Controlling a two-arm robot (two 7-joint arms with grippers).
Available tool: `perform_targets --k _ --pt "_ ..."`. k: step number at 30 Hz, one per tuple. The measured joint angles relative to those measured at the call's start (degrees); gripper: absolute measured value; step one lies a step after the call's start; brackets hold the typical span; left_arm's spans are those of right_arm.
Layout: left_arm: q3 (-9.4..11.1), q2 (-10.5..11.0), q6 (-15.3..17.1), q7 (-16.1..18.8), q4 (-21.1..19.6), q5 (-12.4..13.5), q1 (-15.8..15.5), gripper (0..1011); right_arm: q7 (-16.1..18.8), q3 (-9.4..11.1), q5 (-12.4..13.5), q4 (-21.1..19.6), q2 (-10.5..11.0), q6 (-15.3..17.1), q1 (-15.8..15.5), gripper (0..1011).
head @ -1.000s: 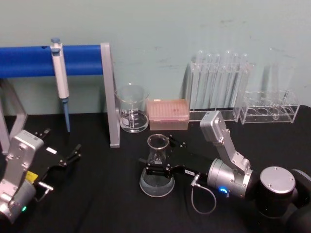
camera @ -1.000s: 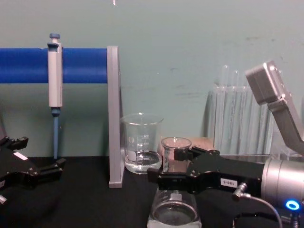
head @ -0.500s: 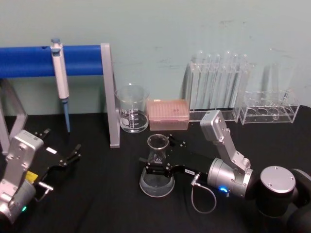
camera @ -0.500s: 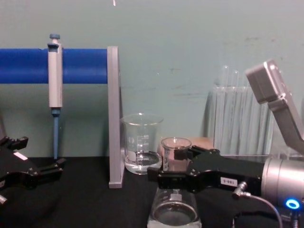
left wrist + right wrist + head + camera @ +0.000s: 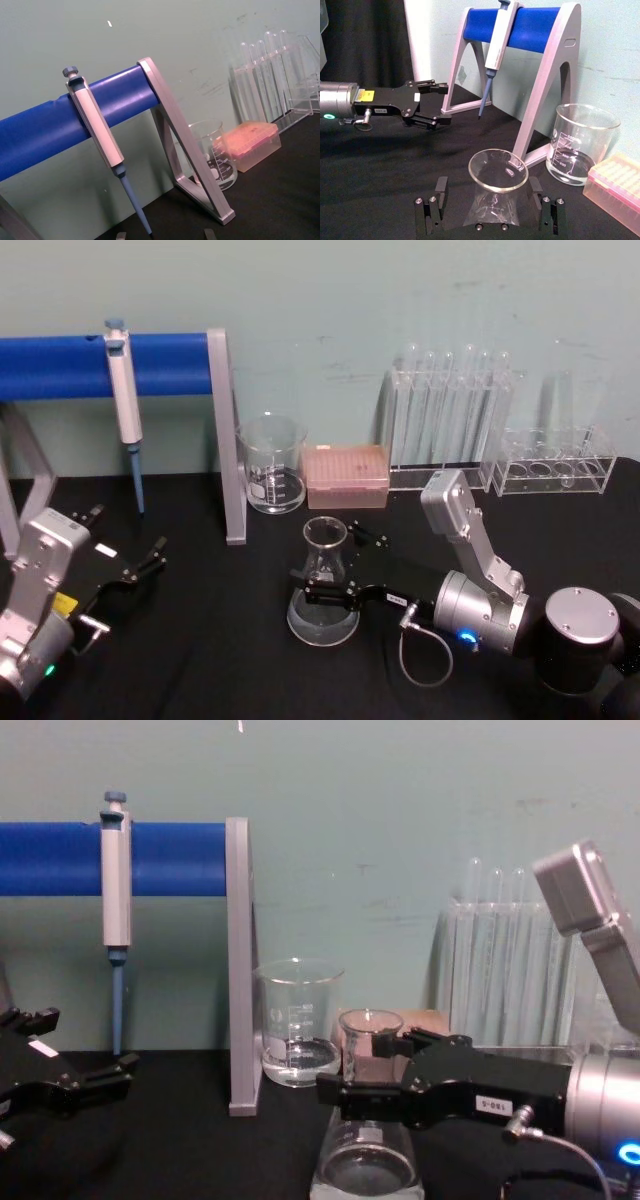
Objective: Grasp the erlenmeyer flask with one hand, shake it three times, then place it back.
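Black table [image 5: 210, 660] against a pale green wall [image 5: 330, 300]; right hand [image 5: 328, 565] spread – astride the erlenmeyer flask [image 5: 324, 580].

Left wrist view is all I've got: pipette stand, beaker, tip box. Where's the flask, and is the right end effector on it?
Observer: The erlenmeyer flask stands on the black table, in front of the pink tip box.
Operator: Lifted or down?
Observer: Down, by the head view; its wide base rests on the table and it is upright.
Operator: Right end effector?
Observer: The right end effector straddles the flask below the rim, one finger on each side. The right wrist view shows a gap at one finger, so it looks open rather than clamped.
Operator: Mine?
Observer: The left end effector is open, low over the table in front of the pipette stand, well away from the flask.
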Motion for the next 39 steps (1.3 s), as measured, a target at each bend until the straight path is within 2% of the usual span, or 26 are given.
perform_targets --k 11,28,33,39 --pt "0.0 0.0 0.0 0.0 0.0 0.0 0.0 1001 -1.5 0.9 0.8 -4.2 2.1 1.6 -2.7 1003" --pt "0.0 0.0 0.0 0.0 0.0 0.0 0.0 1001 -5.2 4.4 2.8 -12.1 6.4 4.7 -8.4 1003" --pt "0.0 0.0 0.0 0.0 0.0 0.0 0.0 1001 -7.4 6.1 3.1 -14.1 7.6 5.5 -9.9 1003" --pt "0.0 0.0 0.0 0.0 0.0 0.0 0.0 1001 -10.6 7.9 2.3 -14.5 7.5 5.7 -10.4 1003"
